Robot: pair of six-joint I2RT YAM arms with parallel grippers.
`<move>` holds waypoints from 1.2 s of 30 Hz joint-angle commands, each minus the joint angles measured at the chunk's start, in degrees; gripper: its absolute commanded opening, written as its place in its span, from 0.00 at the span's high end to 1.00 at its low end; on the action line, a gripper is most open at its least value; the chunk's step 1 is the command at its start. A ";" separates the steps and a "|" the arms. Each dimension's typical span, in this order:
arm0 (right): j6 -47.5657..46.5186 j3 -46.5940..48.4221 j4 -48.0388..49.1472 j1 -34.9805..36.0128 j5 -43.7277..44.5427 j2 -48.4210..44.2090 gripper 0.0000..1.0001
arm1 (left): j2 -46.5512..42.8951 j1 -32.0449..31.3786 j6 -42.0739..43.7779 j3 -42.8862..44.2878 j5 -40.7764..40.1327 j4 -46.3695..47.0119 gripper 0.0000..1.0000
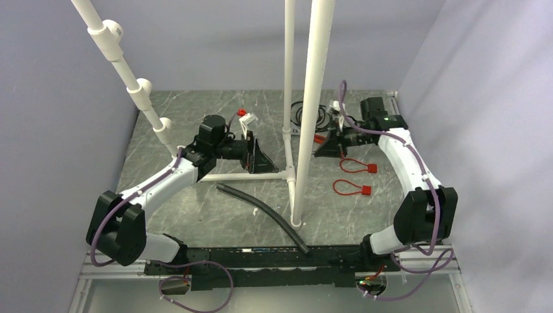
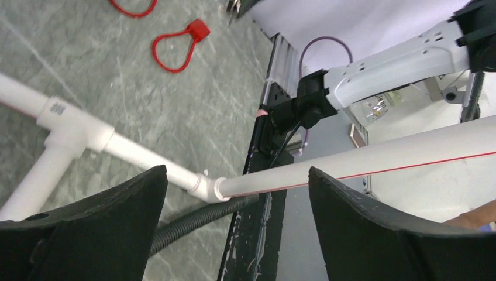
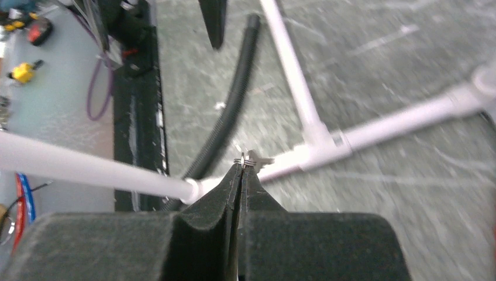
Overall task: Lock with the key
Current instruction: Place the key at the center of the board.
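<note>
My right gripper is shut on a small metal key. Its ring and tip stick out past the fingertips, above the white pipe frame. In the top view this gripper is just right of the upright white pipe, with a red piece beside it. My left gripper is open and empty, left of that pipe. In the left wrist view its fingers stand wide apart, with the pipe beyond them. No lock shows clearly. A small red and white item lies behind the left gripper.
Two red cable loops lie on the grey table right of the frame, and also show in the left wrist view. A black corrugated hose lies diagonally in front. A black cable coil lies at the back.
</note>
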 commanded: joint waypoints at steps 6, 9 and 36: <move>-31.57 1.52 -29.95 -21.97 10.62 2.01 1.00 | -2.72 0.34 23.71 5.58 -5.99 -28.83 0.00; -37.75 1.26 -33.64 -29.13 14.89 3.27 1.00 | -1.34 0.34 27.31 8.08 -7.26 -35.30 0.01; -30.18 -13.14 -5.25 -43.14 46.32 10.66 1.00 | -1.40 0.34 31.64 7.65 -11.54 -39.48 0.01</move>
